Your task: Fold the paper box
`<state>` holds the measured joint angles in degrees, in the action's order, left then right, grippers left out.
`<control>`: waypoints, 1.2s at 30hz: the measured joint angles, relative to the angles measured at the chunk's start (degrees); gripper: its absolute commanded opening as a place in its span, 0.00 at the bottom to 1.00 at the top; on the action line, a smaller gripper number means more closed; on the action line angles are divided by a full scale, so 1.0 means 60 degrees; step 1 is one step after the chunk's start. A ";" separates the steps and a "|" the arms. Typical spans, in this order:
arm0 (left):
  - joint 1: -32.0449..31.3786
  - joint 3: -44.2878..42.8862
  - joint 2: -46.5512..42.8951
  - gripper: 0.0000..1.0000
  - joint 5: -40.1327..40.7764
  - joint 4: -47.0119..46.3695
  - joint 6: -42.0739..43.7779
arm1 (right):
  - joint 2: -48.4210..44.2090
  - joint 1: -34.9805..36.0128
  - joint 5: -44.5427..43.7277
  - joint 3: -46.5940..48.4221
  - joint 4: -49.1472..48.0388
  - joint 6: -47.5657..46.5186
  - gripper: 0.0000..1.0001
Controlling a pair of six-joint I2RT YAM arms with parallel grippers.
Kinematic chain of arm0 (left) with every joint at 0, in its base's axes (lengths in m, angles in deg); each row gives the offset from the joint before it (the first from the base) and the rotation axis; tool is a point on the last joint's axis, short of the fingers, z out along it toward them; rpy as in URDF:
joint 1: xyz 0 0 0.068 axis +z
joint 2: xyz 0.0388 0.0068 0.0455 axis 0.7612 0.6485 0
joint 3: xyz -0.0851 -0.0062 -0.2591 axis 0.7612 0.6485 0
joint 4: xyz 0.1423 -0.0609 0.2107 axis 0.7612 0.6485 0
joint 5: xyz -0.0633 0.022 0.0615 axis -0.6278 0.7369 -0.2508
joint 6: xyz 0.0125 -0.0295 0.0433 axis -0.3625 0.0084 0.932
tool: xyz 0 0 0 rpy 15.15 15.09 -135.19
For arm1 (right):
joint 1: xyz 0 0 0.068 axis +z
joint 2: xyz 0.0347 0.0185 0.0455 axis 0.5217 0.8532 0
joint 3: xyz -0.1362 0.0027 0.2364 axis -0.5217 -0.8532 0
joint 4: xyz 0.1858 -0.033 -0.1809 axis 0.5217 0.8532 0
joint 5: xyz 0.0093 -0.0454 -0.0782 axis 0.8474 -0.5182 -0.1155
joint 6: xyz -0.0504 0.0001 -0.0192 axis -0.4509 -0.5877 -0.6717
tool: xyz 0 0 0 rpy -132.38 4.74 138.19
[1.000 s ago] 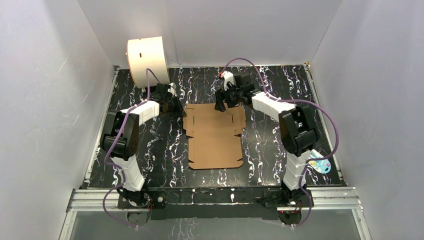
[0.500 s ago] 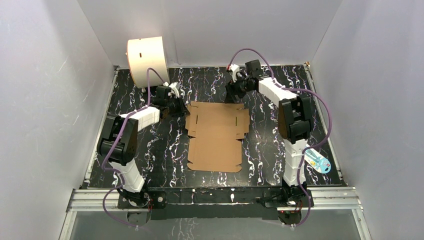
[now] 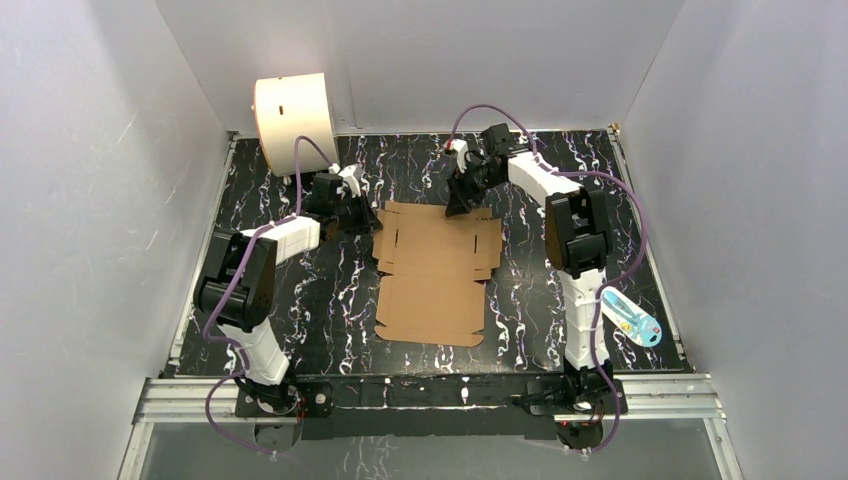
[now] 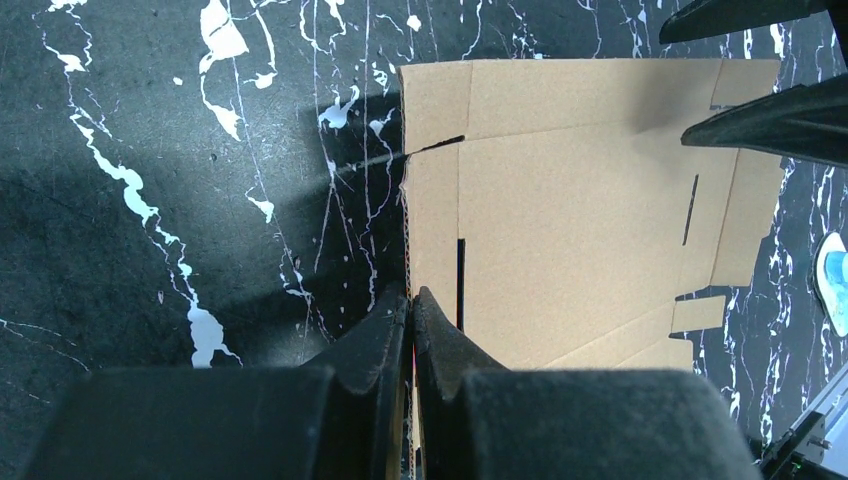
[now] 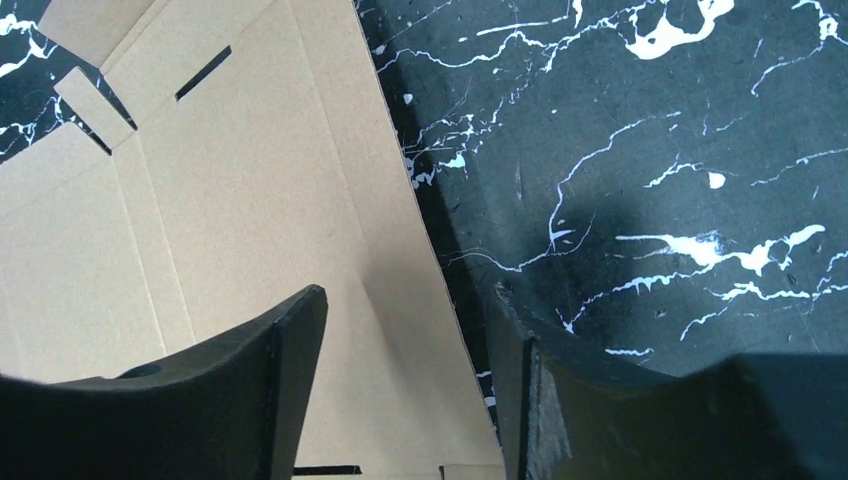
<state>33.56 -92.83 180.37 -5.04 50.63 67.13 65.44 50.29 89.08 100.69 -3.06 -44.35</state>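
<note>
**On a marbled desk (image 3: pixel 300 300), a paper box (image 3: pixel 432 285) lies flat, pinched at one edge**

Between the two arms, the brown cardboard sheet rests unfolded on the black, white-veined surface, its flaps, tabs and slots all spread open. The overhead camera places the left end effector (image 4: pixel 411 292) at the sheet's left edge, near the far corner. It places the right end effector (image 5: pixel 405 300) at the far edge, right of the middle.

Only the wrist cameras show the jaws. On the left they are pressed together, with the cardboard's edge running in between them, just beside a narrow slot. On the right they stand wide apart and hold nothing. One finger hangs over the cardboard and the other over the bare desk, the far edge passing between them. Whether either finger touches the surface below cannot be told.

The overhead view alone takes in a cream-white drum (image 3: pixel 295 118) in the far left corner, well apart from the sheet. It also shows a small blue-and-white object (image 3: pixel 630 320) near the right arm's base. The left wrist camera catches the right arm's dark fingers above the sheet's far side.
</note>
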 measured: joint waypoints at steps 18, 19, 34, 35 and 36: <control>-0.0102 0.0153 -0.0295 0.01 -0.0124 -0.0215 0.0117 | 0.0601 -0.0036 0.0834 0.0831 0.0936 -0.0787 0.26; -0.0102 0.0153 -0.0295 0.02 -0.0124 -0.0208 0.0117 | 0.0601 -0.0044 0.0871 0.0860 0.0965 -0.0834 0.21; -0.0131 0.0262 -0.0302 0.18 -0.0095 -0.0342 0.0106 | -0.0426 0.0171 0.0331 -0.0452 0.0860 -0.1253 0.04; -0.0138 0.0372 -0.0331 0.21 -0.0069 -0.0382 0.0066 | -0.0783 0.0251 0.0069 -0.0903 0.0597 -0.1293 0.04; -0.0142 0.0481 -0.0382 0.23 -0.0040 -0.0415 0.0004 | -0.1064 0.0321 -0.0117 -0.1188 0.0474 -0.1319 0.04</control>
<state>32.71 -89.95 178.08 -5.28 48.14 67.15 59.06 52.22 88.38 93.56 -0.22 -52.26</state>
